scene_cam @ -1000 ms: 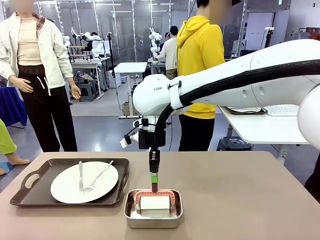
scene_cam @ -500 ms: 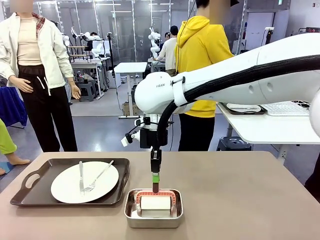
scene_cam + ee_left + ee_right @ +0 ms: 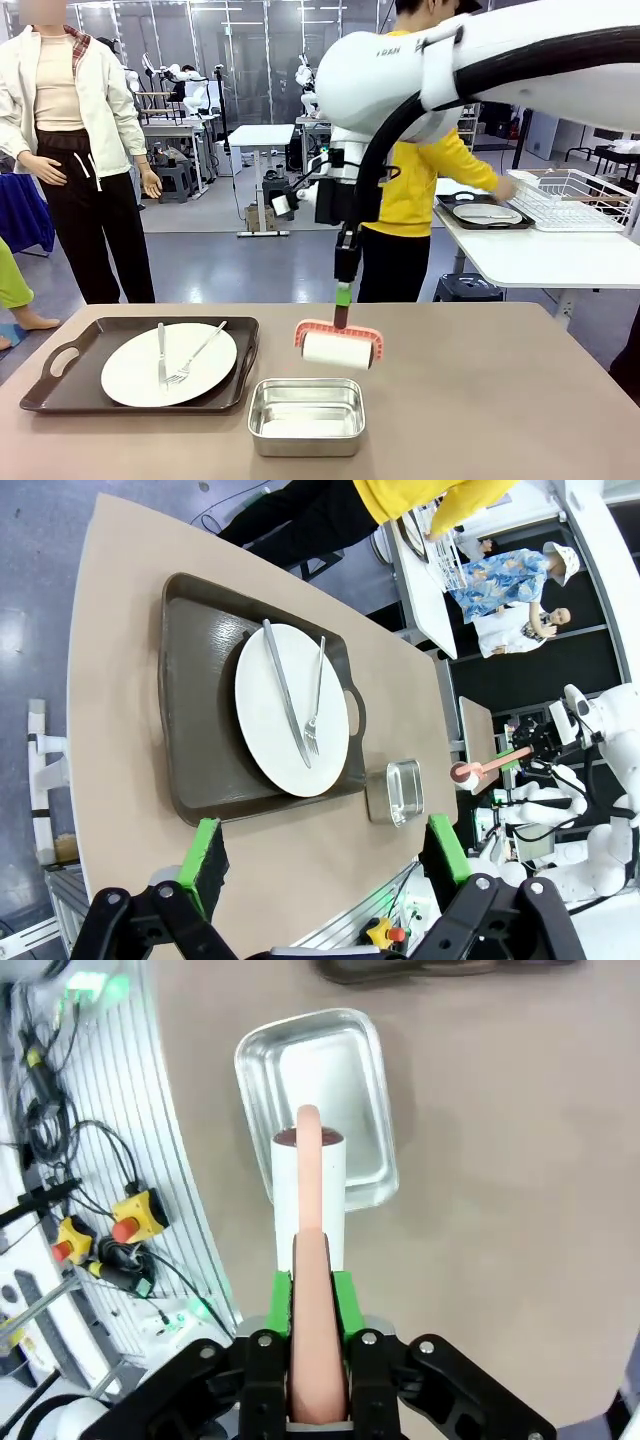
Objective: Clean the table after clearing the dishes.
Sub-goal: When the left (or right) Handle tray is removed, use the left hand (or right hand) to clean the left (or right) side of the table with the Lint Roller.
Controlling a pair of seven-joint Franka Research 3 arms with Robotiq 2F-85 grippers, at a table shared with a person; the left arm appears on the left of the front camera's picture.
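Tabletop (image 3: 480,400): brown; its right half is bare, so that looks like the place to start cleaning.
Tray (image 3: 130,322): dark, at the near left, not yet cleared; keep strokes away from it.
Plate (image 3: 130,375): white, lying in the tray.
Pan (image 3: 306,432): steel, at the near middle, just right of the tray.
Roller (image 3: 338,349): white roll on a pink handle, hanging in the air above the pan's far edge. Carry it right, set the roll down flat, and press evenly.
Right tool (image 3: 342,310): clamped on the roller's handle, pointing down.
Left tool (image 3: 325,845): fingers apart, holding nothing, high over the tabletop's left end.
Fork (image 3: 198,352) and knife (image 3: 161,350): lying on the plate; a knock to the tray would likely shift them.
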